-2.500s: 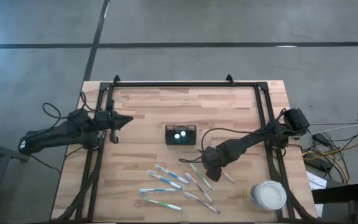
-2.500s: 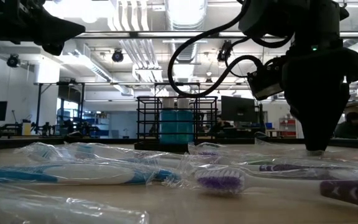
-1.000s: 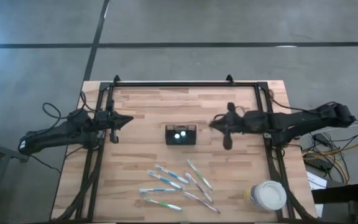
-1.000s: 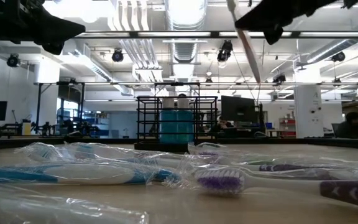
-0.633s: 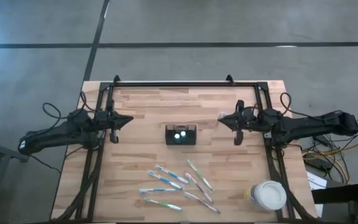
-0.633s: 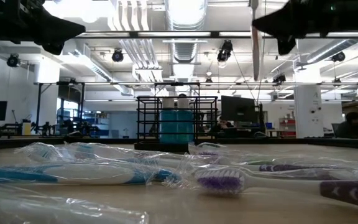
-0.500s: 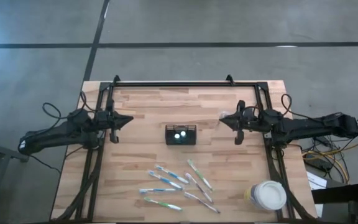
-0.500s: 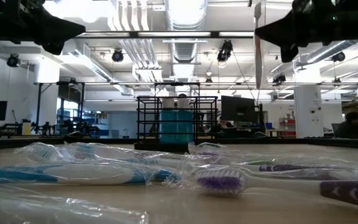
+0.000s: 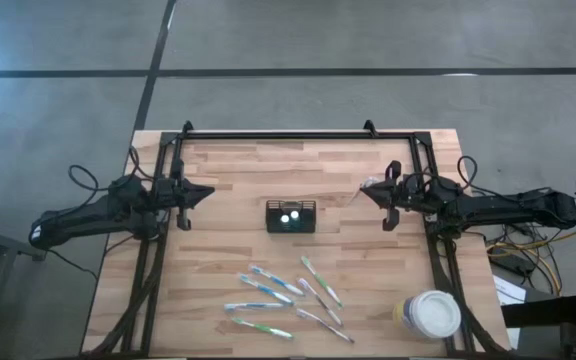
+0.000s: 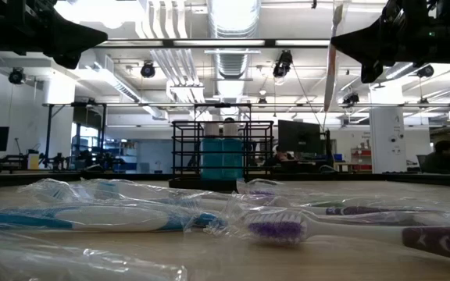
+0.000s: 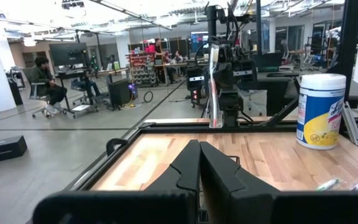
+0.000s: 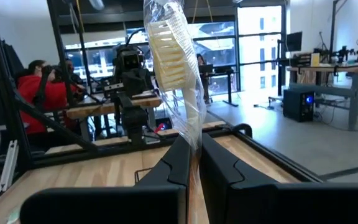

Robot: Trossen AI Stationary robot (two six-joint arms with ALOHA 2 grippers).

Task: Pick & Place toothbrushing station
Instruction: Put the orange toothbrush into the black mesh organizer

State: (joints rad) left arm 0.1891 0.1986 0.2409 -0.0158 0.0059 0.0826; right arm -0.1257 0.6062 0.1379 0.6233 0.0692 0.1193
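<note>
Looking across, I see my left gripper [image 9: 208, 193] pressed together over the table's left side, the caddy [image 9: 290, 216] mid-table, spare toothbrushes [image 9: 286, 300] nearer me, and my right gripper [image 9: 366, 190] pinching a wrapped toothbrush [image 12: 174, 62] aloft.

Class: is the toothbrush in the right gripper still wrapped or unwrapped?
Wrapped. Clear crinkled film covers the toothbrush, bristles included, above the shut jaws of the right gripper.

Bare table [image 9: 238, 170] around caddy [image 9: 290, 216]; toothbrushes [image 9: 286, 298] clutter front.
</note>
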